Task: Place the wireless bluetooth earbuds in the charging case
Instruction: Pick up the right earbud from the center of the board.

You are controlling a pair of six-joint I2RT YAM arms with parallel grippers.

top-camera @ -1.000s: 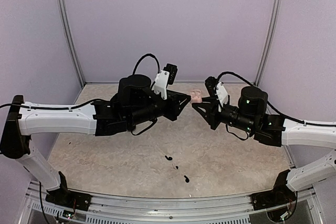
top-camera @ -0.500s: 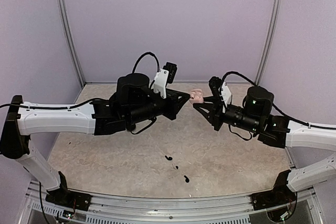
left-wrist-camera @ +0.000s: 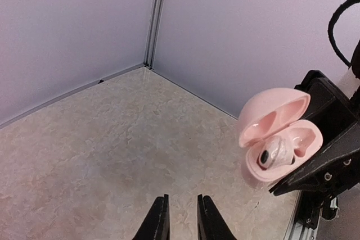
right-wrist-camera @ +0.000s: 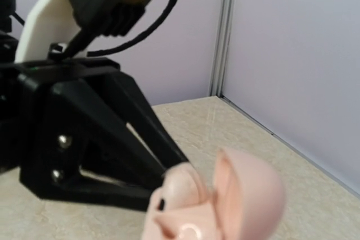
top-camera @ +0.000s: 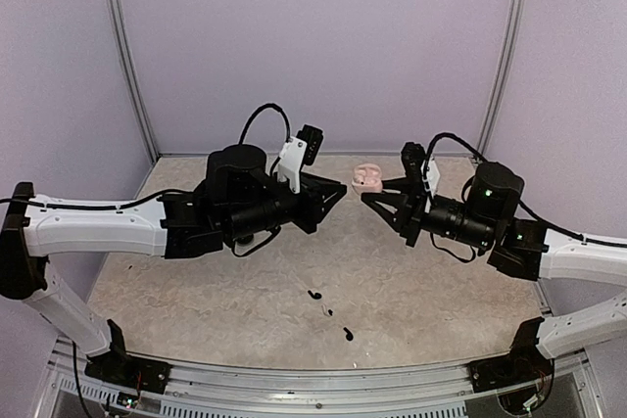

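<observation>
Found the charging case (left-wrist-camera: 279, 139) — pink and rounded — clamped tight in the right claw (top-camera: 372, 193) and held clear of the counter (left-wrist-camera: 112, 139), toward the back wall (top-camera: 323, 46). Noted its lid (left-wrist-camera: 273, 111) swung open and tipped upward, with the inside turned toward the left arm. Observed one earbud (left-wrist-camera: 274, 153), pale with a dark tip, seated in a well of the case. Found the left claw (left-wrist-camera: 183, 220) near the case but apart from it, fingers parted by a narrow gap and gripping nothing. Recorded the two claws pointing at each other across the middle of the counter. Spotted three small dark bits (top-camera: 313, 294) lying on the counter toward the front edge, well apart from both claws — too small to identify.
</observation>
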